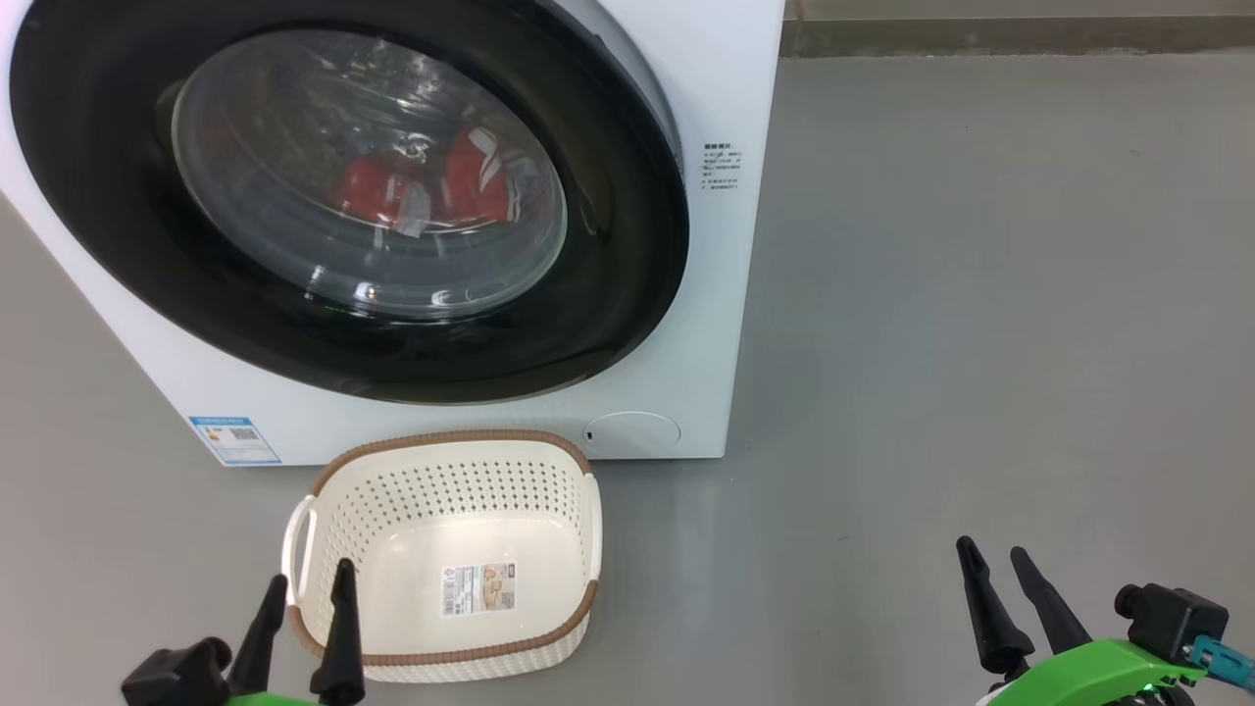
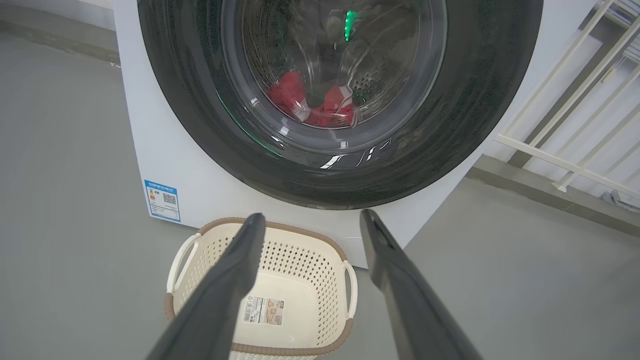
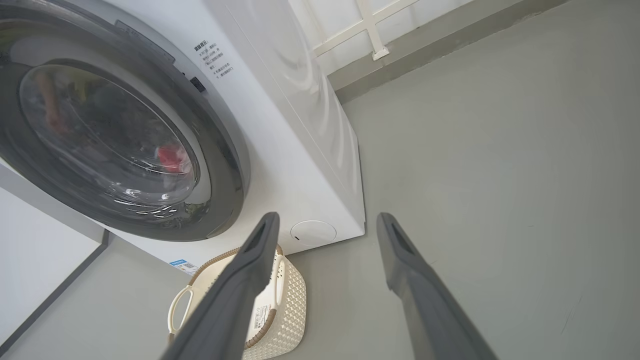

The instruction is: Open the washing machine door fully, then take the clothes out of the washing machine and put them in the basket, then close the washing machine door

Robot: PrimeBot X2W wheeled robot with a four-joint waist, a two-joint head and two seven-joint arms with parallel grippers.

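Long dark fingers of my left claw (image 1: pixel 312 574) and right claw (image 1: pixel 992 546) sit low, both spread wide and holding nothing. Step one, the door, is not yet begun.
Ahead, the large round washing machine door (image 1: pixel 255 235), glossy black rim and bulging clear glass, looks shut against the big white front-loading washing machine (image 1: pixel 686 343). Behind the glass, the bright red clothes with white stripes (image 1: pixel 471 181) lie low in the drum. Under the door, the cream-white perforated plastic basket with a brown woven-look rim (image 1: pixel 446 434) stands on the grey floor (image 1: pixel 980 294) just beside the machine, with nothing in it but its paper label. Next, I reckon, a claw goes to the door's edge and swings it right round. I can't pick out a handle from here.
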